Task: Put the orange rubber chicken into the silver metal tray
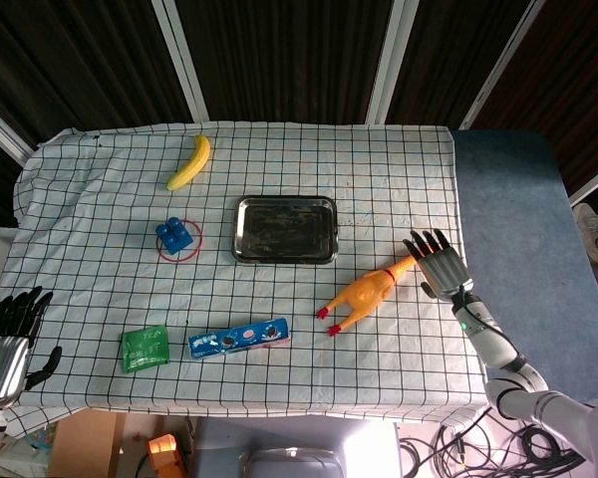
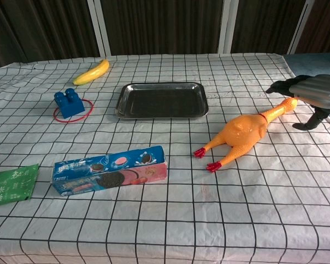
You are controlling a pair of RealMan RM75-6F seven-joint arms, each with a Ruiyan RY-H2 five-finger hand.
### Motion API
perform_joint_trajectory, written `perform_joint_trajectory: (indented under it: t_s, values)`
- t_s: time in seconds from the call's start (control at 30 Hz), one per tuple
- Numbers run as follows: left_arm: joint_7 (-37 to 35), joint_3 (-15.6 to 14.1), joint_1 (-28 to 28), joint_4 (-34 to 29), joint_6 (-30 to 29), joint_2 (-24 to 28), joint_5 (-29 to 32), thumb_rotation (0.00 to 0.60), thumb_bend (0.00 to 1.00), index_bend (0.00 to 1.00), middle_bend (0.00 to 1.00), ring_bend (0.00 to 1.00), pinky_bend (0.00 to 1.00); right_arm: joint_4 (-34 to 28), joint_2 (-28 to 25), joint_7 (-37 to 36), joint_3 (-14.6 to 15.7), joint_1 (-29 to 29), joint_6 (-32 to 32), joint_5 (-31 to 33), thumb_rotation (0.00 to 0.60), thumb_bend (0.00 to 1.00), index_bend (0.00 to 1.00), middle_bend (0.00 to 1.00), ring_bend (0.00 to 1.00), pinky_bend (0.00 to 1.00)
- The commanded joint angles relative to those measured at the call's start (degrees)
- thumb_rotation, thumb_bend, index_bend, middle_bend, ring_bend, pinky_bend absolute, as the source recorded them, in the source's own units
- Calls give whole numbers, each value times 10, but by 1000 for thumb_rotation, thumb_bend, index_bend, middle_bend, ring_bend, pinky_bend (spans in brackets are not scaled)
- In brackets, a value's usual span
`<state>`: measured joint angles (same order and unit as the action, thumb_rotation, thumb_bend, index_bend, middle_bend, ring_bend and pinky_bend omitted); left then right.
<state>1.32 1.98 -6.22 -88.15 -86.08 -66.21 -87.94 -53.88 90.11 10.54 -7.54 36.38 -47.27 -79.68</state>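
The orange rubber chicken (image 1: 367,294) (image 2: 243,132) lies on the checked cloth, red feet toward the front left and head toward the back right. The silver metal tray (image 1: 240,242) (image 2: 123,108) sits empty near the table's middle, to the chicken's back left. My right hand (image 1: 441,261) (image 2: 312,93) hovers open just beyond the chicken's head, fingers spread, holding nothing. My left hand (image 1: 10,337) stays open at the table's front left edge, far from both; the chest view does not show it.
A banana (image 1: 190,162) lies at the back left. A blue brick (image 1: 175,235) sits in a red ring (image 1: 179,254) left of the tray. A blue cookie box (image 1: 239,338) and a green packet (image 1: 145,349) lie near the front.
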Motion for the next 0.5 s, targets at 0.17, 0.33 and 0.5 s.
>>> perform_joint_trajectory:
  t_s: [0.17,0.33,0.5]
  values:
    - [-1,2,-3,0,3,0,1,600,373,0,0,0,26,13,15,-2,-4,19,19,13,600,252,44,0,0,0]
    - [2,4,-8,-2,13,0,5,600,372,0,0,0,26,24,30,7,-3,31,31,21,600,256,132,1,0,0]
    - [10,7,-14,-5,26,1,14,600,371,0,0,0,26,41,49,11,-7,36,29,31,600,345,293,136,1,7]
